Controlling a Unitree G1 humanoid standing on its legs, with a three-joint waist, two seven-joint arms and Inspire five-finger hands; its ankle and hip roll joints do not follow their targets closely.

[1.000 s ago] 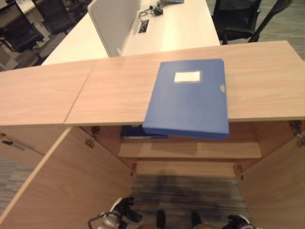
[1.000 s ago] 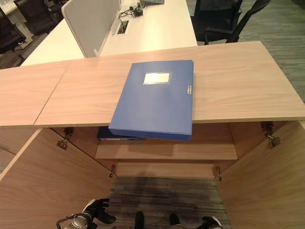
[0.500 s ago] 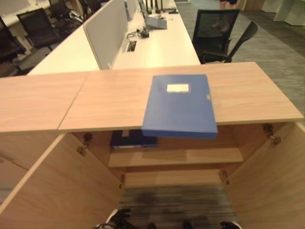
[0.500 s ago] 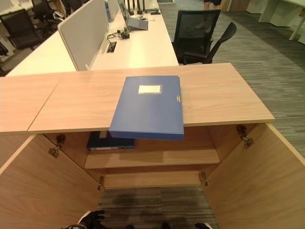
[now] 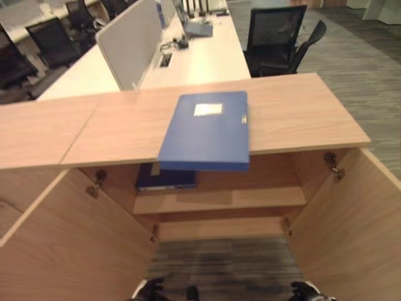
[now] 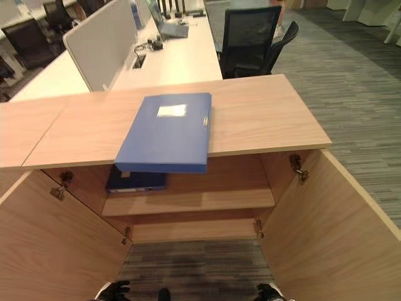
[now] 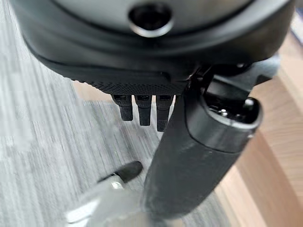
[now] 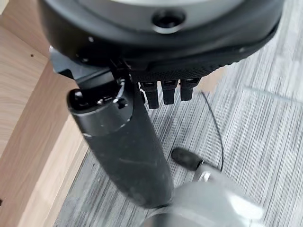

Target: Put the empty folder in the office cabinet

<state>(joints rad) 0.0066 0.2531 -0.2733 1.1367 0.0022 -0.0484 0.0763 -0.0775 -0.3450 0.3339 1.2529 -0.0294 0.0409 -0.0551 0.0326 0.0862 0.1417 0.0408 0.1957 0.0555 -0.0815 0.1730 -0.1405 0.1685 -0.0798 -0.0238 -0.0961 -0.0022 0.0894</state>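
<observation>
Where folder (image 5: 205, 130) overhangs cabinet (image 5: 294, 116), underside hidden

The right hand (image 8: 142, 75) hangs over the grey striped carpet (image 8: 265, 137). Its dark fingers (image 8: 169, 92) point down and are loose, holding nothing (the big thumb (image 8: 123, 146) sticks out beside them). A light wooden cabinet door (image 8: 28, 118) stands just beside the hand, with its bottom edge near the carpet.
</observation>
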